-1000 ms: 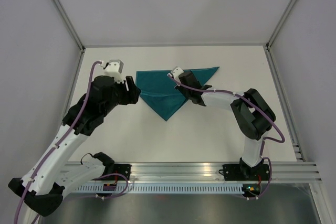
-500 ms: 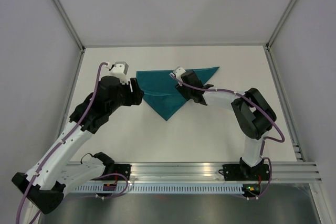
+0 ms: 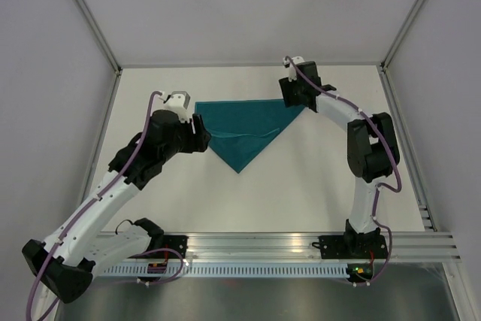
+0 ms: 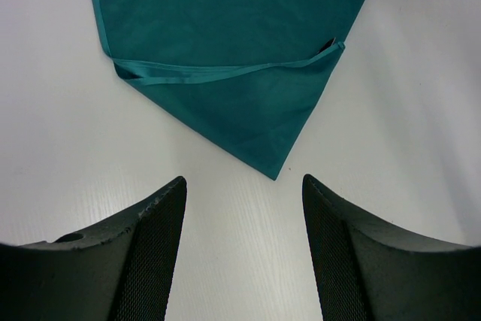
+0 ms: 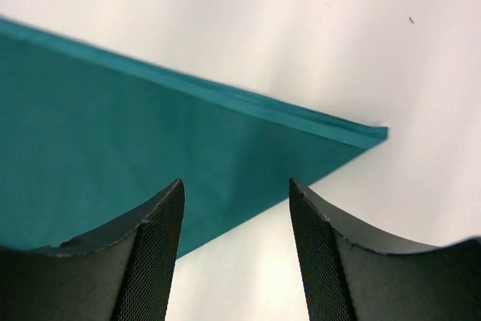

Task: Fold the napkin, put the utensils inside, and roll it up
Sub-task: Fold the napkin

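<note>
I see the napkin (image 3: pixel 244 129) lying flat on the worktop (image 3: pixel 316 178). It is folded into a triangle, with its long edge toward the far side and its point toward the arm bases. A loose hemmed flap crosses its middle. My left end effector (image 4: pixel 243 181) hangs just beside the napkin's left edge, fingers spread wide and gripping nothing. My right end effector (image 5: pixel 236 183) is over the napkin's right corner, fingers apart with nothing between them. I cannot tell whether it touches the cloth.

thin sheeny cloth napkin (image 4: pixel 225 43), matt white table (image 4: pixel 391 148)
</note>
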Robot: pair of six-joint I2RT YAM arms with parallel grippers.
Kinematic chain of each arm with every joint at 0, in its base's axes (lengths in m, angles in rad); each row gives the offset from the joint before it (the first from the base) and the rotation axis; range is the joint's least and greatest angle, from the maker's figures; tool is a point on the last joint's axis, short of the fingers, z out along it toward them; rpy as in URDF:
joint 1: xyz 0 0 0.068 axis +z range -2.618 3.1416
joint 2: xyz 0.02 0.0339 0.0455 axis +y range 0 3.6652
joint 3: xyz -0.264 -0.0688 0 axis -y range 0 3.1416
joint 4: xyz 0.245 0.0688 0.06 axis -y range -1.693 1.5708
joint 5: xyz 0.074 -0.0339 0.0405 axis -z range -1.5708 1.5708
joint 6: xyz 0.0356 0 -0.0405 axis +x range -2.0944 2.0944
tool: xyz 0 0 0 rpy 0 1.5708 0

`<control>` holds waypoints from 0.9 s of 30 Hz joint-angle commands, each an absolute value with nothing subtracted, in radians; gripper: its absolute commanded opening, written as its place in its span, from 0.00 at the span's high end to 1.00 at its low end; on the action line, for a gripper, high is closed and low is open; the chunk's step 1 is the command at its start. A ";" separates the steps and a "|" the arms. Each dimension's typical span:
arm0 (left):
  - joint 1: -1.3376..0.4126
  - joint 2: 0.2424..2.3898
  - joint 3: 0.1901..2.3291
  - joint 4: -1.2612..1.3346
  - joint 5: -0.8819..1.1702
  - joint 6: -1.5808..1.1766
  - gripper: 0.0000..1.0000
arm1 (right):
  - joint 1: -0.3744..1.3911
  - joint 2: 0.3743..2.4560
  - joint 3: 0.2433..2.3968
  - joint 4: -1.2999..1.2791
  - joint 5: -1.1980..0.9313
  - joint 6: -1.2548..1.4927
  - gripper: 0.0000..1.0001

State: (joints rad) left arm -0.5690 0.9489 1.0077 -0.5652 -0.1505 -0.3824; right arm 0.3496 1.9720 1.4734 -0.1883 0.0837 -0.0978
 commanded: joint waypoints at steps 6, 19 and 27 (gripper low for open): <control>-0.572 0.974 0.951 -0.469 -0.095 -0.436 0.32 | 0.120 2.138 1.606 -0.322 -0.190 0.110 0.37; -0.572 0.980 0.927 -0.442 -0.083 -0.440 0.32 | -0.030 2.275 1.686 -0.290 -0.354 0.313 0.36; -0.572 0.982 0.927 -0.442 -0.083 -0.443 0.32 | -0.057 2.330 1.709 -0.268 -0.370 0.365 0.39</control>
